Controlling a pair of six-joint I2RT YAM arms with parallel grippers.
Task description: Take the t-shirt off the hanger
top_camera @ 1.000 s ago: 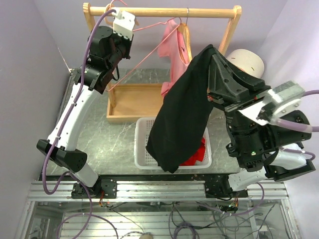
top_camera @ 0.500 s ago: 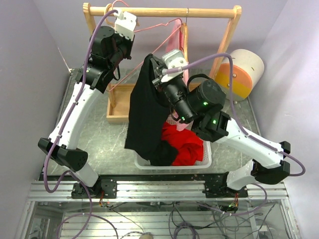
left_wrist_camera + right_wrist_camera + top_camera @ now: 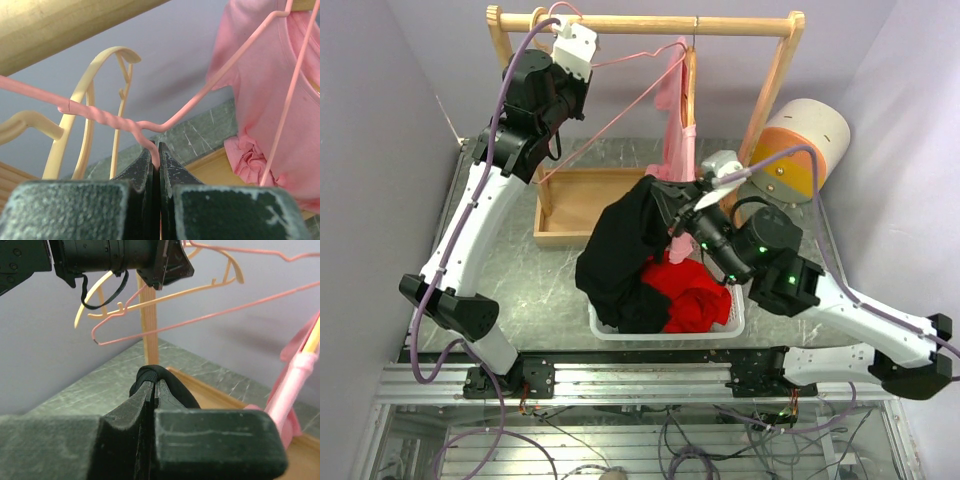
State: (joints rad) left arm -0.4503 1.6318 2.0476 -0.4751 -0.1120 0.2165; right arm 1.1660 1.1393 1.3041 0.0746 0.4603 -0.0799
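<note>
Lower black t-shirt [image 3: 618, 252], pinched in right claw [image 3: 154, 383], into basket [image 3: 670, 331] before letting go (left claw [image 3: 156, 151] clamped on hanger [image 3: 100, 116]).

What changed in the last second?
The right hand, shut on the black shirt, swung from high on the right leftward and down; the shirt's lower end now lies in the white basket beside the red cloth. Nothing taken or let go. The left hand stays shut on the pink wire hanger; the pink shirt still hangs from the rail.
</note>
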